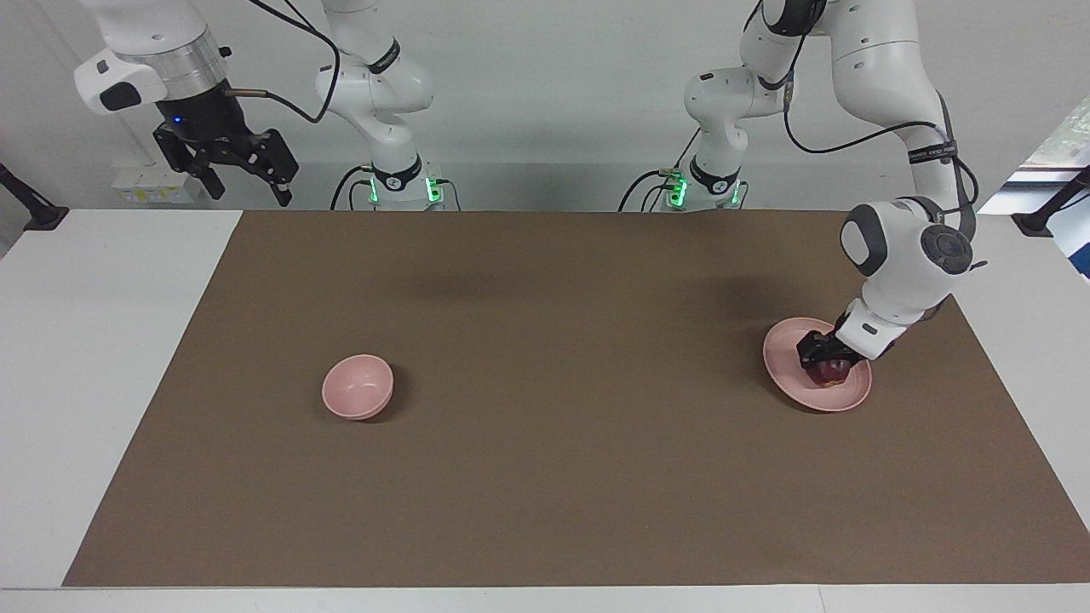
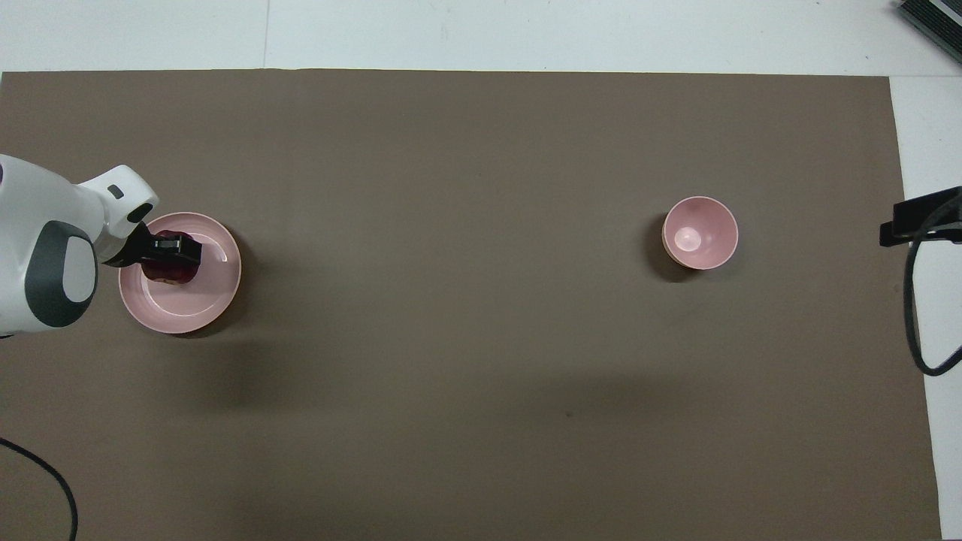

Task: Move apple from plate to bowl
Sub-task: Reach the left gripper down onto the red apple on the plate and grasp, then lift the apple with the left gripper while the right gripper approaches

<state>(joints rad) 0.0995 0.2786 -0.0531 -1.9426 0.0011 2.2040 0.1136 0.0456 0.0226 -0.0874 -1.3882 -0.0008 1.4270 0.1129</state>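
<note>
Overhead view showed a white table covered almost wholly by a brown mat, with two pink dishes on it and well apart. At the left arm's end of the mat lay the plate, flat and wide; toward the right arm's end stood the bowl, smaller and deep, with nothing in it. From the facing view the left arm bent down from its base to the plate, and the left gripper sat low on the apple, its fingers clamped on the fruit from both sides. That dark red apple was in the plate, on the part farther from the robots, and whether it touched the plate or hung just clear of it could not be told. In the facing view the right gripper waited high in the air by its own end of the table, off the mat, with its fingertips spread apart and nothing between them
</note>
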